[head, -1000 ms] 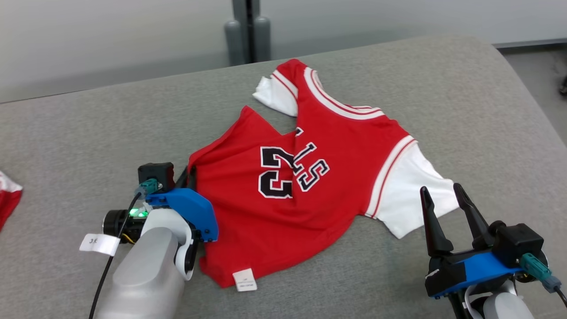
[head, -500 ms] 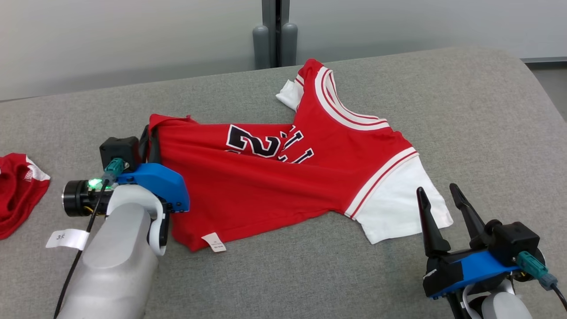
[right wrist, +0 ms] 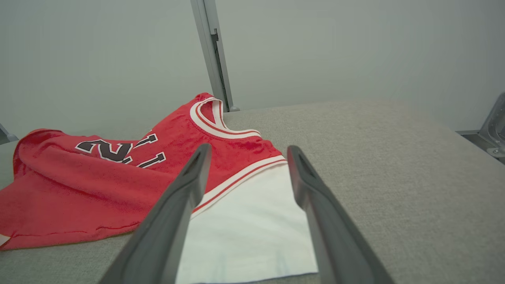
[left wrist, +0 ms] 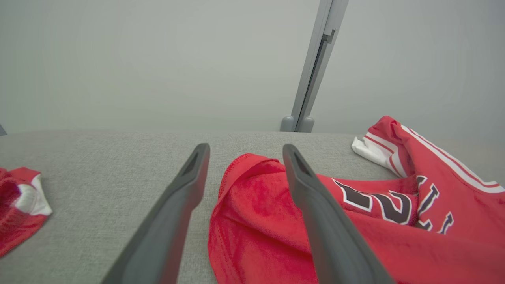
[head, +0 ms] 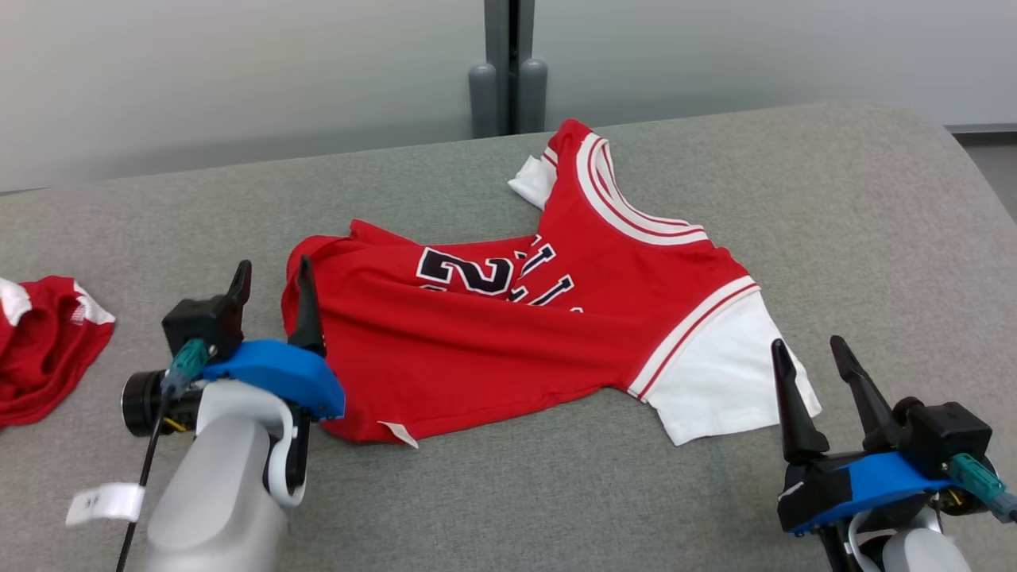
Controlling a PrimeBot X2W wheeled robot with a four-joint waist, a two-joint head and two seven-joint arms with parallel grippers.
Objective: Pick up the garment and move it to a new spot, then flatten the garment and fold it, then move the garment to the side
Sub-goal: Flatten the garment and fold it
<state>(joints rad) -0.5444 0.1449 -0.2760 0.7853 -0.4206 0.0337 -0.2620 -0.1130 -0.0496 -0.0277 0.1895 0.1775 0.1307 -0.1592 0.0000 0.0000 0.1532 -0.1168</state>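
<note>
The left arm's pale forearm (head: 222, 492) is seen rising from the lower left of the head view, with the left gripper (head: 274, 266) held low and pointed away from the robot. Its two dark, tapered fingers are spread wide and nothing is clamped. The bunched hem corner of the jersey (head: 508, 342) lies between them, and whether the cloth is touched cannot be told. The right gripper (head: 806, 344) is held low at the lower right, its fingers likewise parted and empty, near the jersey's white sleeve (head: 715, 381).

The jersey is laid in the middle of a grey, woven, padded surface (head: 636, 492) with a rounded far corner. It is made of soft red knit, with a white ribbed collar (head: 616, 202) striped in red and black numerals (head: 469, 274) edged in white. It is rumpled and doubled over, so the numerals are partly hidden. Its long axis runs across the surface, the hem toward the robot's left and the collar toward the far right. A second red-and-white garment (head: 40, 349) is heaped at the far left.
</note>
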